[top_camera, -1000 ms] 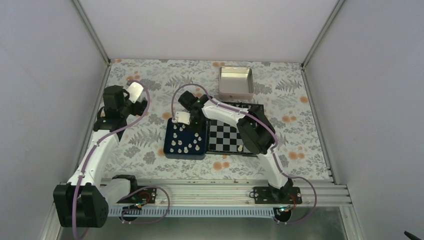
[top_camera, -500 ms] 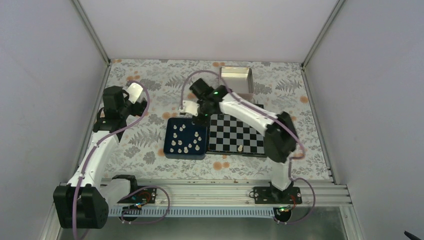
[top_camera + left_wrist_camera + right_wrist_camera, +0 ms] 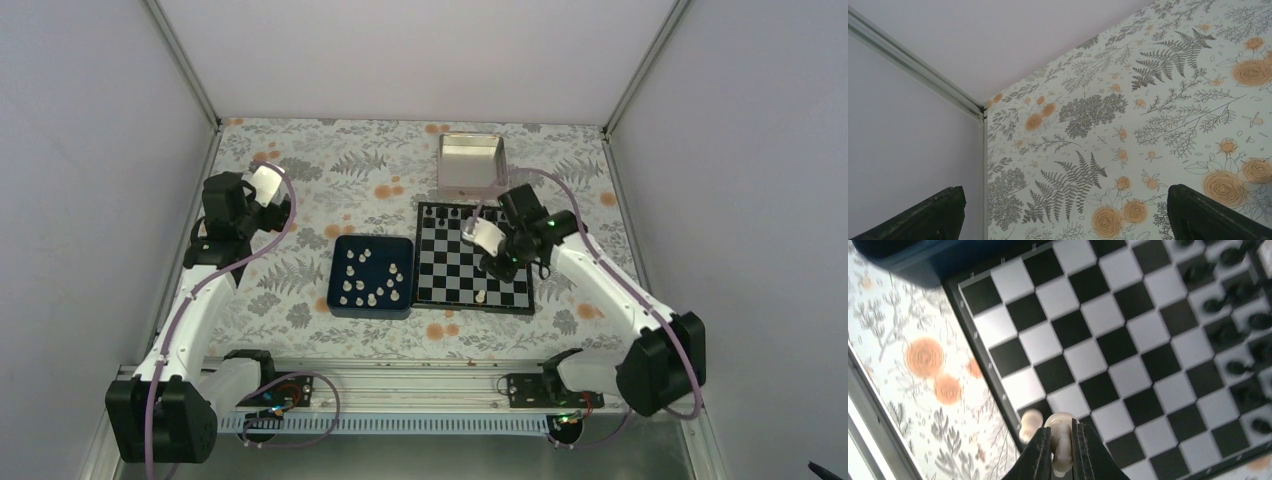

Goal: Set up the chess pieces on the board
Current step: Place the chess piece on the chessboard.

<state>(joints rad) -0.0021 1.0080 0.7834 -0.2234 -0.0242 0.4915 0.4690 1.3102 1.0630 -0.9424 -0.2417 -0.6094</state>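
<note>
Right pincer (image 3: 1062,450) has swung from the tray (image 3: 338,303) across to the board (image 3: 1083,360), clamped on a white piece (image 3: 1061,424) over the near edge, just beside a placed piece (image 3: 1030,422). Setting it down looks like the next step. Left pincer (image 3: 1063,220) hangs apart over the table (image 3: 1158,100), idle.

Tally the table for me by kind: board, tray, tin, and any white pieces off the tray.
Chessboard: 1
Blue tray: 1
Metal tin: 1
White pieces off the tray: 2 (standing piece on the chessboard; held piece in the right gripper)
Total: 5
</note>
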